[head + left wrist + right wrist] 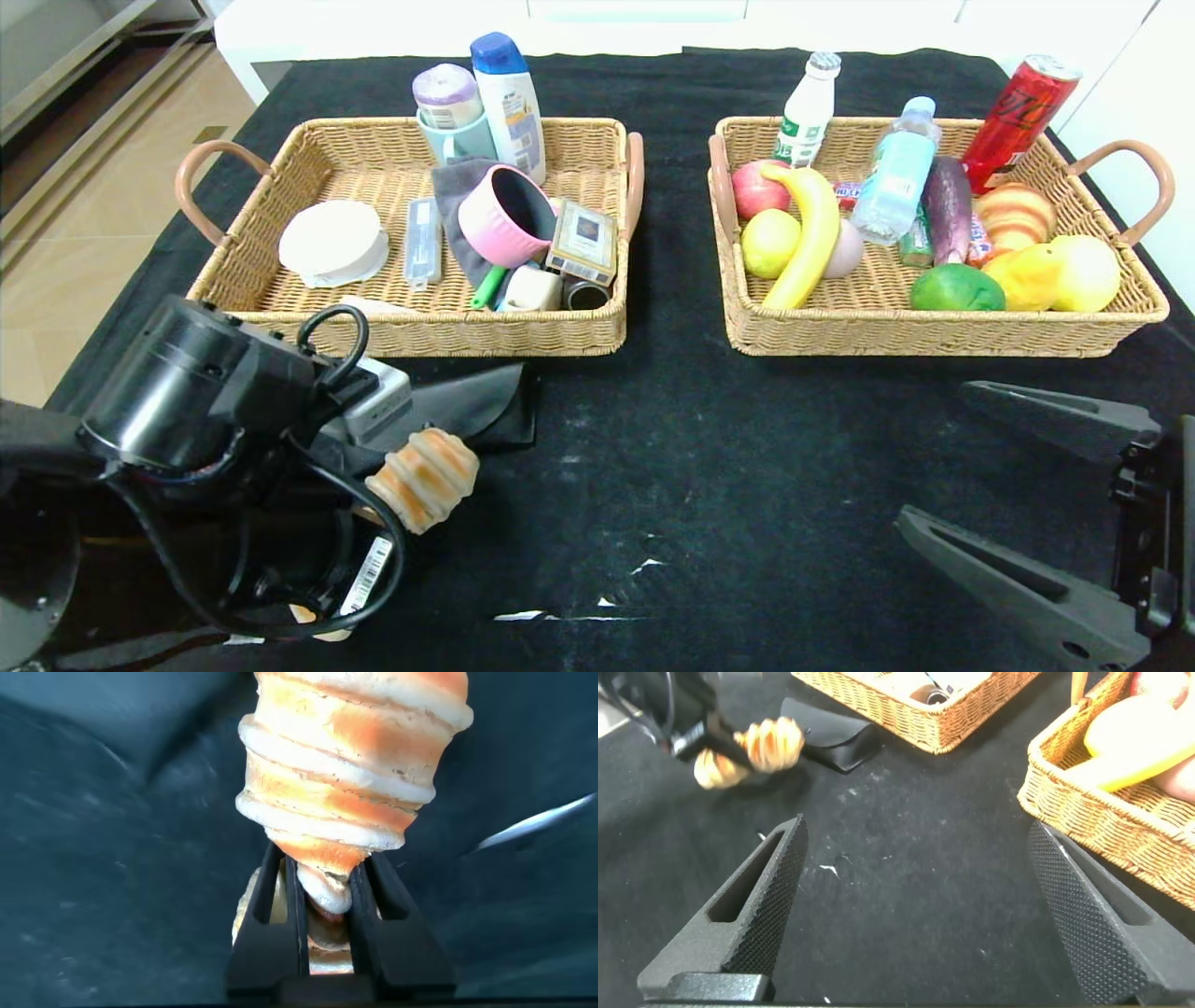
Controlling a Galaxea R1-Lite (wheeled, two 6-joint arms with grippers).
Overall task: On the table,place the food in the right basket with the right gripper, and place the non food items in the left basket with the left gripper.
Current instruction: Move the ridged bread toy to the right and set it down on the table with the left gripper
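1. The left gripper [322, 905] is sitting at the lower left of the head view, its fingers clenched on the middle of the bread roll [425, 478].
2. In the left wrist view the bread roll's wide ridged body is sticking out past the fingertips, with its middle pinched between the two fingers [271, 910].
3. The bread roll is hanging just above the black table [709, 485], in front of the left basket [411, 331] and clear of it.
4. The glasses case [485, 401] is lying flat on the table just behind the bread roll, between it and the front wall of the left basket.
5. The pink saucepan [504, 217] and the small card box [583, 243] are lying inside the left basket, near its right end.
6. The right gripper [1013, 495] is waiting at the lower right of the head view with its fingers spread wide and holding nothing, in front of the right basket [934, 331].
7. The banana [810, 233] and the water bottle [896, 173] are resting inside the right basket, toward the upper right of the head view.
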